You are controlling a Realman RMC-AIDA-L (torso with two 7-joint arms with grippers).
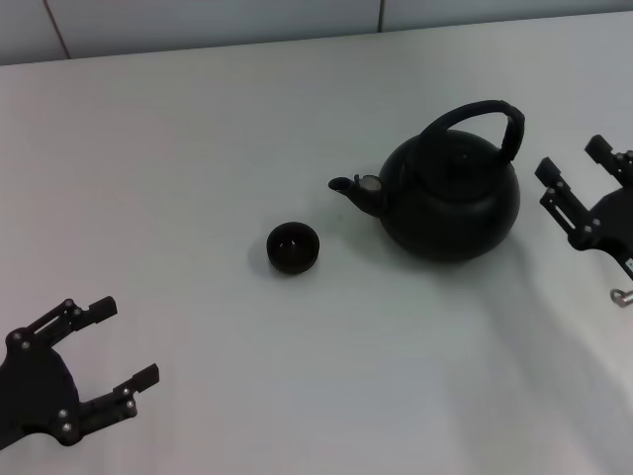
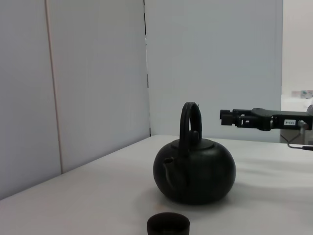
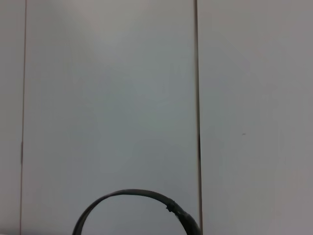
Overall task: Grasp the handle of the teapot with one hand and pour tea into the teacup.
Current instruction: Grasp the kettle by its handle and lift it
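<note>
Right gripper [image 1: 577, 176] jaws part open beside teapot [image 1: 451, 196]; gripper label unreadable; left gripper [image 1: 107, 342] wide.

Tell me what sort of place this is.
Probably a lab or test bench, not a kitchen: a bare white table backed by plain grey wall panels, holding only a black teapot and teacup, with the open left claw and right claw waiting beside them.

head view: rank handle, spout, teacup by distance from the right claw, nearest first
1. handle: arches over the teapot, on the side facing the right claw, which is open and apart from it.
2. spout: on the pot's far side, pointing toward the cup.
3. teacup: beyond the spout, mid-table, toward the left claw, which is parked low.
</note>
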